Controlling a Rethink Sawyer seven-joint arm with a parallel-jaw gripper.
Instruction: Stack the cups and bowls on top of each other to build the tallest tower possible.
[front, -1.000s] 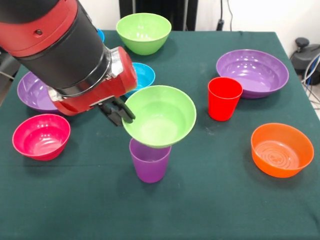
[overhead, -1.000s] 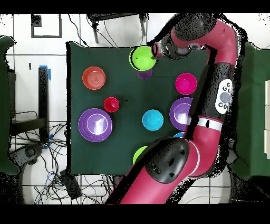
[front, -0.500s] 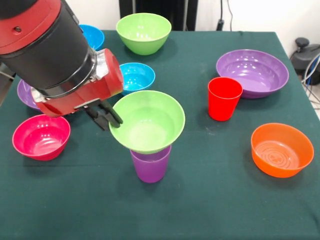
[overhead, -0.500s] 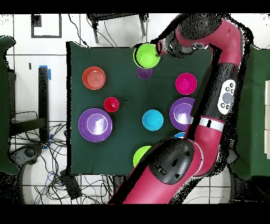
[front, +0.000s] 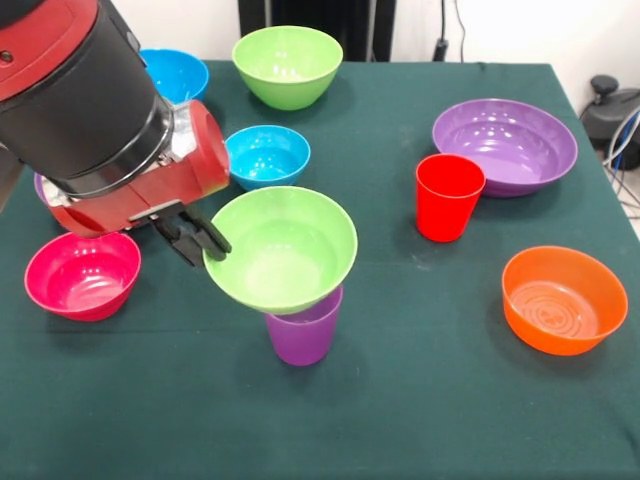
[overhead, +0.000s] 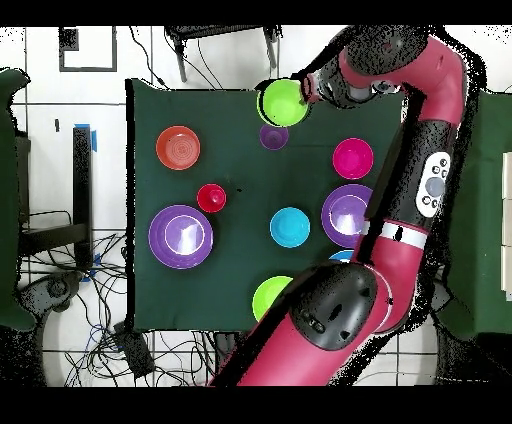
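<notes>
The end effector (front: 197, 237) is pinched on the rim of a lime green bowl (front: 281, 248), holding it tilted above the purple cup (front: 303, 327), its base off to one side of the cup's mouth. The red cup (front: 447, 196) stands apart on the tabletop (front: 420, 400), beside 1 purple bowl (front: 505, 145).

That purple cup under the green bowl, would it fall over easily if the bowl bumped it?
Probably, yes. The purple cup is taller than wide and stands on its narrow end, so a sideways nudge would likely tip it. It looks like thin, translucent plastic, so it is probably light and would slide or topple readily. The green bowl, held at its rim by the hand, is much wider than the cup's mouth.
</notes>
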